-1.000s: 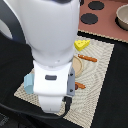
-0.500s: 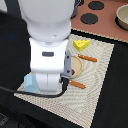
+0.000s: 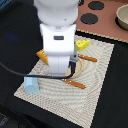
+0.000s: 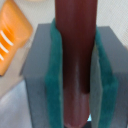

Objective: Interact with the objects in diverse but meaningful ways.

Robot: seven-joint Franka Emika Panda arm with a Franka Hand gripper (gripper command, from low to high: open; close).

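The claw [image 4: 75, 70] is clenched on a dark red-brown sausage [image 4: 75, 55], whose length runs along the green pads [image 4: 54, 80]. An orange block [image 4: 12, 35] lies just beside.

Gripper [image 4: 75, 75] sits over the placemat [image 3: 95, 75], jaws either side of the sausage [image 4: 75, 55]. Bread block [image 4: 12, 32] just beside the gripper; in the exterior view it pokes out at the arm's left [image 3: 42, 56]. Cheese wedge [image 3: 82, 44] beyond the arm to the right. Cup [image 3: 31, 84] at the mat's near-left corner. Two utensils [image 3: 87, 58] [image 3: 75, 83] on the mat right of the gripper.
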